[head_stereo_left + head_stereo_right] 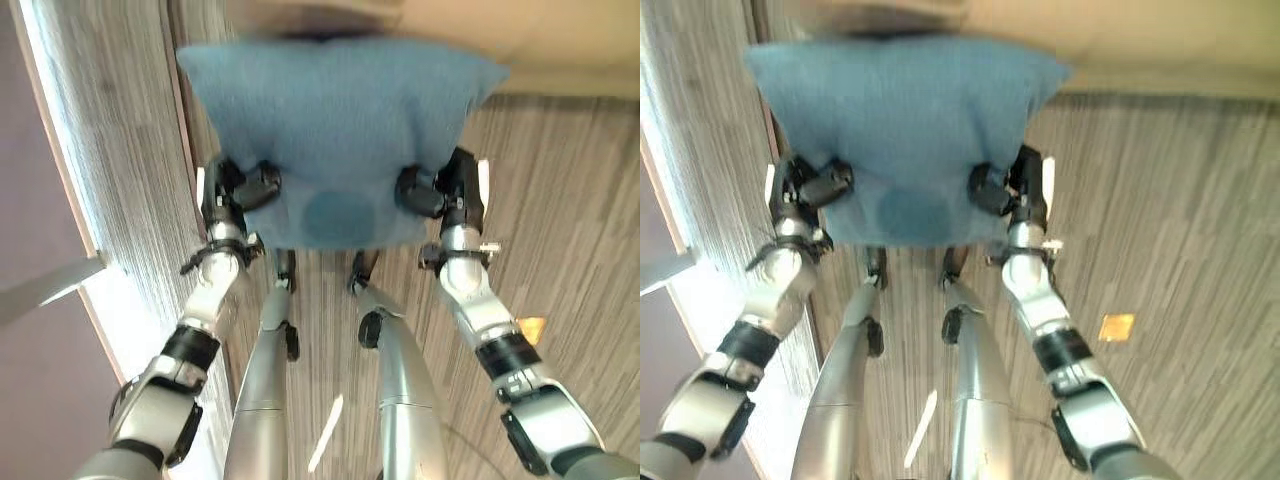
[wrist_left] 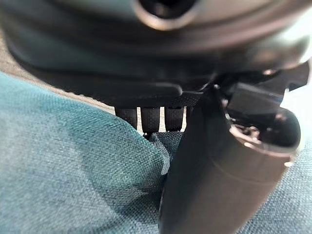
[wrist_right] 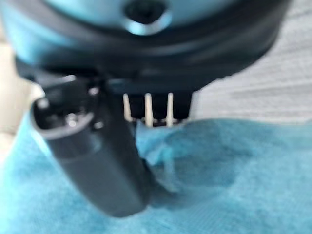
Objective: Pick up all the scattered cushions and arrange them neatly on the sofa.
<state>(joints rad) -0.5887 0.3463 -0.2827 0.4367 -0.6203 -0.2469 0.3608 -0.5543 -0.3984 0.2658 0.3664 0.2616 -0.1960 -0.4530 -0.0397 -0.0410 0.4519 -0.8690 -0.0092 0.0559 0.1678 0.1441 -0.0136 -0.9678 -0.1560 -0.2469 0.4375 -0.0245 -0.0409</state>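
Note:
A blue cushion (image 1: 335,130) hangs in front of me, held up off the floor between both hands. My left hand (image 1: 240,190) pinches its lower left edge, thumb on the near face and fingers behind the fabric (image 2: 73,165). At the lower right edge my right hand (image 1: 440,190) grips the same way, its thumb (image 3: 105,161) pressed into the blue cloth (image 3: 234,180). The cushion's top edge reaches a beige sofa (image 1: 520,45) at the far side.
Wood-plank floor (image 1: 570,200) lies below and to the right. A bright strip and a grey wall or panel (image 1: 40,200) run along the left. A small orange mark (image 1: 1116,326) sits on the floor at the right.

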